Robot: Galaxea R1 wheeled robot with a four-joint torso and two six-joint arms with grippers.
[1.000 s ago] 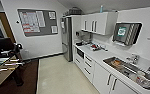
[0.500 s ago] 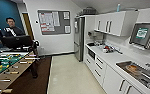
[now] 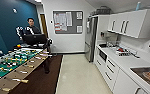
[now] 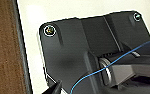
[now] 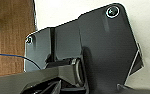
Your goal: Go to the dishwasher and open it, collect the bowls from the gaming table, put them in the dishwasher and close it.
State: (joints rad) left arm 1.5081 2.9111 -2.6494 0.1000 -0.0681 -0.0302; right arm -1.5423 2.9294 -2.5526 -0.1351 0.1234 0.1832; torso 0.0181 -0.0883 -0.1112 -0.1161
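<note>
— Stainless steel on the tall fridge (image 3: pixel 91 37), plain white on every drawer front (image 3: pixel 108 71) under the long counter (image 3: pixel 127 61). Cannot pick the dishwasher out among those fronts.

— Same here, no telling where. Flat, smooth, glossy faces, thin bar handles. Metal sink (image 3: pixel 147 73) sunk into the near end of the counter.

— And the claws?

— Left claw: wide or narrow, cannot tell. Right claw: cannot tell either. Dark matte wrist plates, rounded corners, hanging low and facing the ground.

— Under the left claw?

— Pale smooth floor (image 4: pixel 31 15), rough brown carpet (image 4: pixel 3 50) just beside it, a dark strip between the two. Thin blue cable (image 4: pixel 131 53) curving across the plate.

— Under the right claw, the same pairing: brown weave on one side, pale floor on the other.

— Well ahead of both claws, on the carpet side: football table (image 3: pixel 13 62), green field, metal rods, pale handles. Beyond it a person (image 3: pixel 31 27) behind a dark screen, teal wall at the back. Grey notice board (image 3: pixel 67 22) on the end wall.
</note>
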